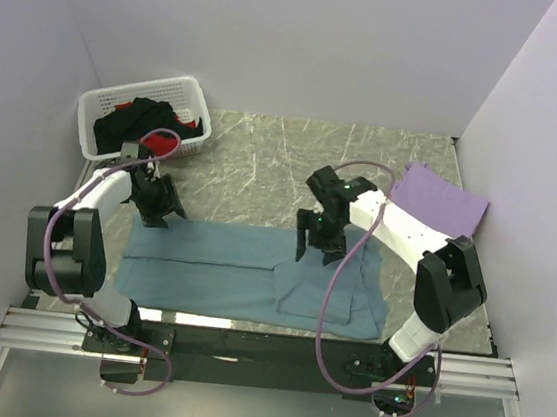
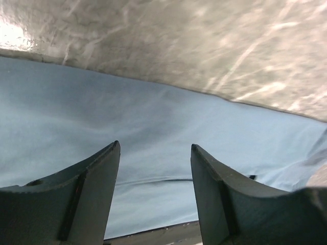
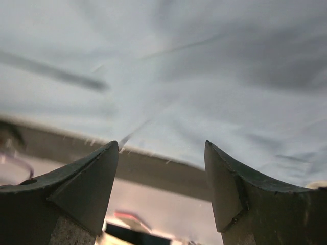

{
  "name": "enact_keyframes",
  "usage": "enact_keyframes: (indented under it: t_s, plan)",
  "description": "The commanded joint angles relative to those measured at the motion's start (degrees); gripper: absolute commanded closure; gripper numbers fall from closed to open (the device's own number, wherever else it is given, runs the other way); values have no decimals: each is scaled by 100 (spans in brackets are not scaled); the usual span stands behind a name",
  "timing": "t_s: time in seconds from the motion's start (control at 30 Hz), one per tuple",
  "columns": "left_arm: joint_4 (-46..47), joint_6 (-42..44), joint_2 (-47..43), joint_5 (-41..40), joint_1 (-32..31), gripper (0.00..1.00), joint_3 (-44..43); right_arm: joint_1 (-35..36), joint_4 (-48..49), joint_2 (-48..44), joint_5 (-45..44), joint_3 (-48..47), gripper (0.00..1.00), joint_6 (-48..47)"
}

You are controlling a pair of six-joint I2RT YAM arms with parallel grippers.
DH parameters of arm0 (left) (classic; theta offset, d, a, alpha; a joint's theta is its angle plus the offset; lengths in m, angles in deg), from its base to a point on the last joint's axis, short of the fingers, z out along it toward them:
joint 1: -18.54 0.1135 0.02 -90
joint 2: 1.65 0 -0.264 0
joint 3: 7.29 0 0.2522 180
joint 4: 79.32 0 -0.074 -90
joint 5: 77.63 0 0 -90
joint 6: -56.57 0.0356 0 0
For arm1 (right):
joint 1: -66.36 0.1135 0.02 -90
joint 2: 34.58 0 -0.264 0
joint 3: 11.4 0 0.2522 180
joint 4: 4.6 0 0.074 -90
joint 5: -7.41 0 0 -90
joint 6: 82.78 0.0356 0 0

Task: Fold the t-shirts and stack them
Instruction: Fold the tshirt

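A large teal-blue t-shirt (image 1: 241, 275) lies spread along the front of the table, its right part folded over itself. My left gripper (image 1: 158, 210) hovers over the shirt's far left edge, open, with nothing between the fingers (image 2: 97, 194); the cloth (image 2: 153, 117) lies below them. Above the shirt's far edge right of the middle hangs my right gripper (image 1: 316, 248), open and empty, with the teal cloth (image 3: 204, 76) under it. A folded lavender t-shirt (image 1: 442, 200) rests at the back right. Black (image 1: 142, 123) and red (image 1: 155, 144) shirts lie in the basket.
The white slotted basket (image 1: 186, 89) stands at the back left corner. Grey marbled tabletop (image 1: 263, 167) lies between the basket and the lavender shirt. White walls enclose the left, back and right sides. A metal rail (image 1: 242, 350) runs along the near edge.
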Motion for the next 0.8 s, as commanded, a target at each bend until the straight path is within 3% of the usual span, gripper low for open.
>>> enact_keyframes:
  t_s: [0.0,0.33,0.53,0.77]
  plan:
    - [42,-229,-445,-238,-95,37,-227,-389,302,-70,-515,300,25,-9]
    - [683,-624,-182,157,-254,37,116,-1374,804,89,-1086,371,26,167]
    - [631,-633,-68,-422,-228,37,-68,-2287,1224,-122,-1149,573,32,88]
    - [754,-686,-138,-686,-52,38,19,-2877,1673,-96,-1263,722,34,-220]
